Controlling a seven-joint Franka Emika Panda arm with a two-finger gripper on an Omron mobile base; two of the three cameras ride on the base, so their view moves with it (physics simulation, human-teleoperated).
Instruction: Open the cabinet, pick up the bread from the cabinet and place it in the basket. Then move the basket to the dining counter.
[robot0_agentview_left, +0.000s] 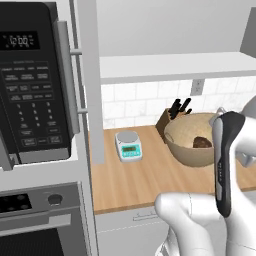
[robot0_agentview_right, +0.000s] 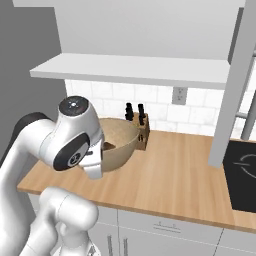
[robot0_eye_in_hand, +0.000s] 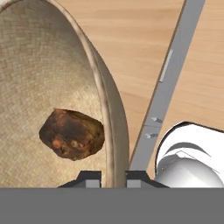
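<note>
basket (robot0_agentview_left: 192, 142): round tan woven bowl, right of centre in the left base view, standing on the wood worktop (robot0_agentview_left: 135, 177); in the right base view it sits left of centre, partly behind the arm's white wrist.
bread (robot0_eye_in_hand: 72, 133): small dark brown lump lying inside the basket, lower left of the hand view; in the left base view it shows as a dark patch near the middle of the basket, just behind its front rim.
pincer (robot0_eye_in_hand: 114, 179): at the bottom middle of the hand view, its two dark tips stand either side of the basket's rim, one inside and one outside, closed on that rim.
cabinet (robot0_agentview_left: 165, 60): upper middle of the left base view, a white shelf with a pale grey back, its door (robot0_agentview_left: 91, 80) swung open and seen edge-on as a tall grey strip.
knife block (robot0_agentview_left: 172, 117): dark block with black handles, just behind the basket against the white tiled wall.
kitchen scale (robot0_agentview_left: 128, 145): small white scale with a teal display, on the worktop left of the basket.
microwave (robot0_agentview_left: 32, 82): black, upper left of the left base view.
</note>
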